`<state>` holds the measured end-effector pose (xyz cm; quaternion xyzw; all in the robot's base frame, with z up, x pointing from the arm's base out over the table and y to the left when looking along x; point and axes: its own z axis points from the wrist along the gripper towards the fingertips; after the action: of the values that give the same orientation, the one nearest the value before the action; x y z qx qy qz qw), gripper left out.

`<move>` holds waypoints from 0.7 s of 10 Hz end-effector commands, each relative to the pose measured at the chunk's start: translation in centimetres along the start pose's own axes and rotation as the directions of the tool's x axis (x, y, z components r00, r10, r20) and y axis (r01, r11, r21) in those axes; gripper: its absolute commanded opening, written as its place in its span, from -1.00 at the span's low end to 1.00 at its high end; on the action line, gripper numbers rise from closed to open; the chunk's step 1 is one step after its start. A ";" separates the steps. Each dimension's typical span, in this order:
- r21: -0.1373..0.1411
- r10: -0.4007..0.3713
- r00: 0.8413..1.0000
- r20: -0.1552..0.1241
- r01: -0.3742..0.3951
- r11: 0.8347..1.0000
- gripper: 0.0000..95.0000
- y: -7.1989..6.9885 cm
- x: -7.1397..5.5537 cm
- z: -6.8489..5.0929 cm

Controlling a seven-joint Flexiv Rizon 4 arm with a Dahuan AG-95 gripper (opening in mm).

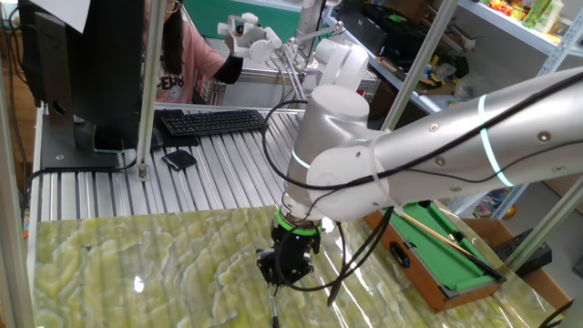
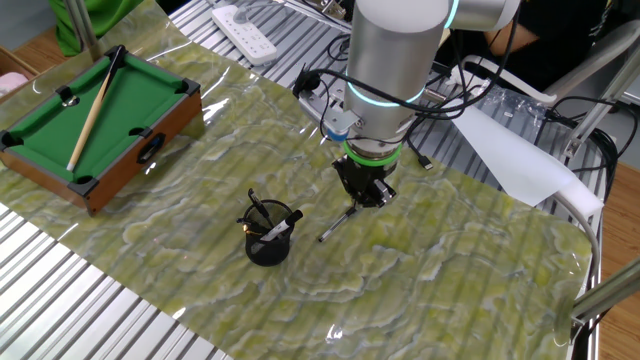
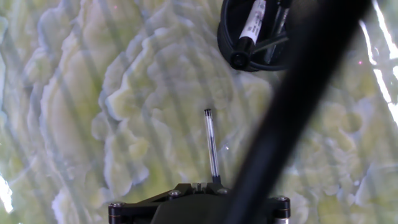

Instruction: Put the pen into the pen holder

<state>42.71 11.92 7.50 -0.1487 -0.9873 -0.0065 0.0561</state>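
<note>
1. A blurred black cable [image 3: 292, 118] crosses the hand view, hiding part of the cup [image 3: 229, 38], cut off at 1 o'clock.
2. Gripper [image 2: 364, 196] clamped tight on the pen [image 2: 335, 226]'s upper end; the slim clear shaft slants onto the glossy green marbled mat [image 2: 450, 260].
3. Wire-mesh cup sits at the pen's 8 o'clock, apart.

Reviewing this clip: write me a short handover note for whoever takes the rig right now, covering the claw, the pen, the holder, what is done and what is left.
Claw: shut on the slim clear pen, gripped at one end; pen slants down towards the marbled green mat.
Black wire-mesh pen holder: upright on the mat, apart from the claw, already holding other pens.
Done: pen grasped.
Left: carry the pen over the holder, lower it in, release.
Elsewhere: green-felt toy pool table at the mat's edge.
</note>
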 end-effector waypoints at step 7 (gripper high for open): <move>0.013 -0.047 0.998 -0.047 0.047 0.999 -1.00 0.0 0.1 0.0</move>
<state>42.45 11.80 7.49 -0.1276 -0.9890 -0.0042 0.0748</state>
